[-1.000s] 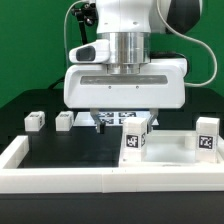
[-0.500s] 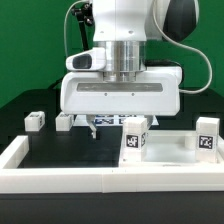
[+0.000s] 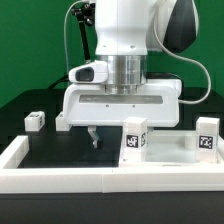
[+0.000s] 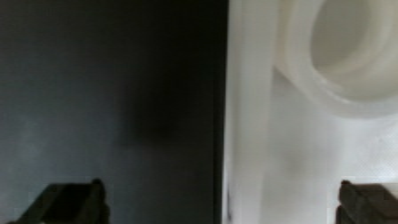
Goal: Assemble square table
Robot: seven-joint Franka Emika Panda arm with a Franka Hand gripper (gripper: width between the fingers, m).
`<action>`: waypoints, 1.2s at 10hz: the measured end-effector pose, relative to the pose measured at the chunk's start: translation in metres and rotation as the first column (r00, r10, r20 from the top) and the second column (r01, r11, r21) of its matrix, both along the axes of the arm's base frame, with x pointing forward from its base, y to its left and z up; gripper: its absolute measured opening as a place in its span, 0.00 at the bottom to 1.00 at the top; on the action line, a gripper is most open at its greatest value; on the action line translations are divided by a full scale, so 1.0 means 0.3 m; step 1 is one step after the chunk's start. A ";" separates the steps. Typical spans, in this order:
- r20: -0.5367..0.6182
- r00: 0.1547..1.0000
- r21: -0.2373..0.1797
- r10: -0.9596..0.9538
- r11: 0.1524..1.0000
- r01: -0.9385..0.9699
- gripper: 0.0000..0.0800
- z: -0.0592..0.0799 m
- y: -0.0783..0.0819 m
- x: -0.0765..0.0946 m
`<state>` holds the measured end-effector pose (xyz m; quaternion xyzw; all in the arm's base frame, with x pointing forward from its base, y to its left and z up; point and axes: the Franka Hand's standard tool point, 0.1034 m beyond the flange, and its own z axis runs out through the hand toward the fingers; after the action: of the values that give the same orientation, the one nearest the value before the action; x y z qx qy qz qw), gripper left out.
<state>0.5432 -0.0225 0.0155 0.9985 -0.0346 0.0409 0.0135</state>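
Tabletop: on the black table, its edge running between the jaws | gripper: spread wide, holding nothing, one fingertip over the panel, the other over bare table, probably straddling the rim to pinch it | leg block: loose at the exterior view's left, not yet fitted.

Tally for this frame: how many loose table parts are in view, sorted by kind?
Leg blocks: 2 (the second from the exterior view's left is partly hidden behind the gripper)
Tabletop panel: 1
Total: 3
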 end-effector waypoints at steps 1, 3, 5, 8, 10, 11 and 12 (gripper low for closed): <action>-0.002 1.000 -0.001 0.000 1.000 0.000 0.81 -0.004 0.000 -0.003; 0.003 1.000 0.000 0.001 1.000 -0.001 0.61 0.004 0.002 0.004; 0.002 1.000 0.000 0.001 1.000 -0.001 0.44 0.002 0.001 0.003; 0.003 1.000 0.000 0.001 1.000 -0.001 0.07 0.004 0.002 0.003; 0.003 1.000 0.000 0.001 1.000 -0.001 0.07 0.004 0.002 0.003; 0.003 1.000 0.000 0.001 1.000 -0.001 0.07 0.004 0.002 0.003; 0.003 1.000 0.000 0.001 1.000 -0.001 0.07 0.004 0.002 0.003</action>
<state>0.5442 -0.0220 0.0165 0.9984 -0.0342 0.0422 0.0133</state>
